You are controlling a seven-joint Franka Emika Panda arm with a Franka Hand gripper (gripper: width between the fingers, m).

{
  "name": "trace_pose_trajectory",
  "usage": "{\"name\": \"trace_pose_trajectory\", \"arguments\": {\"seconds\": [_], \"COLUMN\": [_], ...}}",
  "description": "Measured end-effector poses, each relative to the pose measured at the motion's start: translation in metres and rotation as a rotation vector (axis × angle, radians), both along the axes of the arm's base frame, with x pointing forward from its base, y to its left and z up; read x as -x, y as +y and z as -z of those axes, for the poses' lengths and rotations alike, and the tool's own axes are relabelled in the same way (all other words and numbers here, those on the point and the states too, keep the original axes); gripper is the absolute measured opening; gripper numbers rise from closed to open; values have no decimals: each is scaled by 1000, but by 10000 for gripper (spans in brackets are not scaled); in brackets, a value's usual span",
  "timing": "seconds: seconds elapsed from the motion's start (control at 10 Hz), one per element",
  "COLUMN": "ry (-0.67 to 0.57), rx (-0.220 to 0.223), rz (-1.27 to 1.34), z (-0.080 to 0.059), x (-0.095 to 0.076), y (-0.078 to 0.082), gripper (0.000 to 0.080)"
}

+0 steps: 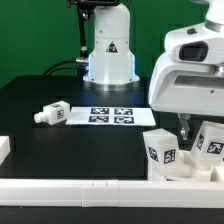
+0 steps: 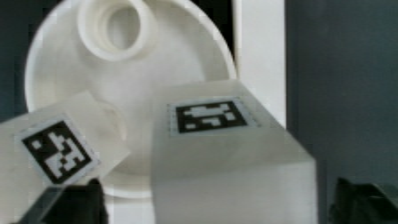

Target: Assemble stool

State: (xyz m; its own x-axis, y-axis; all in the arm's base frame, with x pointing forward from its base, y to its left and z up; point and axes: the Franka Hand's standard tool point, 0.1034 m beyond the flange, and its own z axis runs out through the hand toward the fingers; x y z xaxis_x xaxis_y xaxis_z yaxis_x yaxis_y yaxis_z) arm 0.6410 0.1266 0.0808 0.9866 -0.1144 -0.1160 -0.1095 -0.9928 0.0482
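In the wrist view the round white seat (image 2: 125, 60) lies below, and two white tagged legs stand over it. One leg (image 2: 222, 140) rises between the fingers of my gripper (image 2: 214, 205). The dark fingers (image 2: 63, 205) stand on either side of it with a gap showing, so the gripper is open. The other leg (image 2: 63, 150) leans beside it. In the exterior view the gripper (image 1: 187, 128) hangs low over these two legs (image 1: 162, 153) (image 1: 208, 143) at the right. A third leg (image 1: 50, 115) lies on its side at the left.
The marker board (image 1: 105, 113) lies mid-table in front of the robot base (image 1: 108, 55). A long white rail (image 1: 90, 190) runs along the front edge. A white block (image 1: 5, 148) sits at the exterior view's left edge.
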Motion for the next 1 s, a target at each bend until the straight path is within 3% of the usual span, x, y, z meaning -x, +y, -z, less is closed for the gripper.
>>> {"name": "trace_pose_trajectory", "arguments": {"seconds": [0.1, 0.3, 0.6, 0.8, 1.0], "ry": [0, -3, -55, -73, -79], "rx": [2, 16, 16, -22, -21], "rz": [17, 114, 489, 842, 1008], "z": [0, 0, 1, 1, 1], "x": [0, 0, 0, -3, -1], "y": [0, -2, -11, -16, -17], "gripper": [375, 334, 334, 334, 334]}}
